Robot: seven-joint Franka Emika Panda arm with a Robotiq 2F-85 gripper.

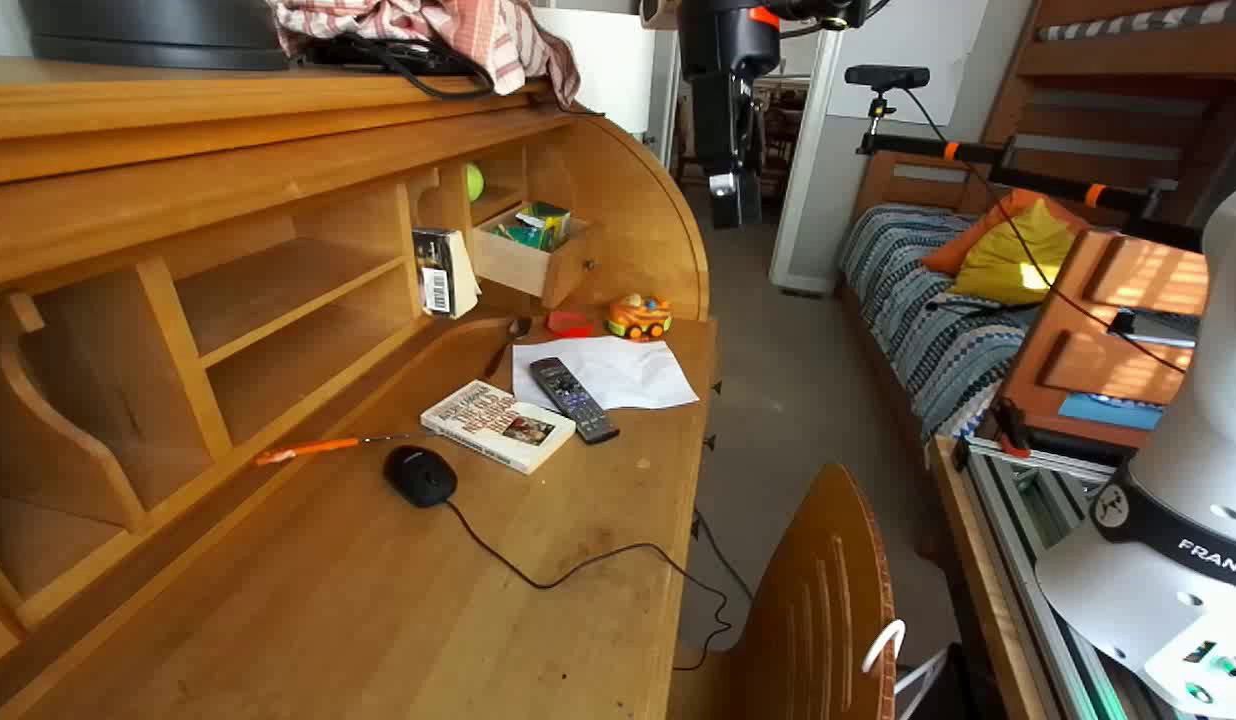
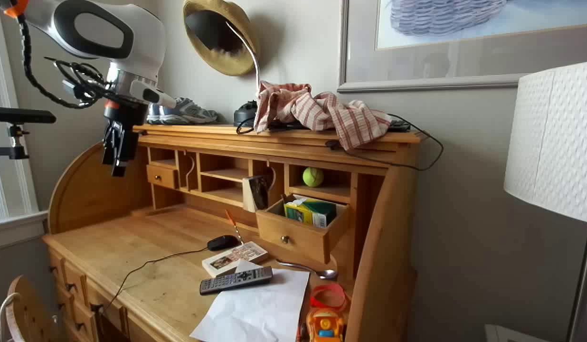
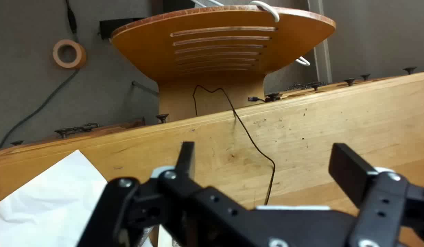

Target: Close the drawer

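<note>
The drawer (image 2: 298,241) is small, light honey-coloured wood with a round knob. It is pulled out from the right cubby of the roll-top desk, its front standing well forward and tilted slightly down. It also shows open in an exterior view (image 1: 513,263). A green and yellow box (image 2: 308,212) sits in it. My gripper (image 1: 735,208) hangs in the air, pointing down, well away from the drawer; it also shows in an exterior view (image 2: 117,166). In the wrist view the gripper (image 3: 263,151) is open and empty, above the desk. The drawer is out of the wrist view.
A standing book (image 2: 253,194) leans beside the drawer. Below lie a spoon (image 2: 324,274), paper (image 2: 260,308), a remote control (image 2: 236,280), a red ring (image 2: 327,295), a toy car (image 2: 325,324), a flat book (image 1: 498,425) and a corded mouse (image 1: 420,475). A chair (image 1: 818,600) stands in front.
</note>
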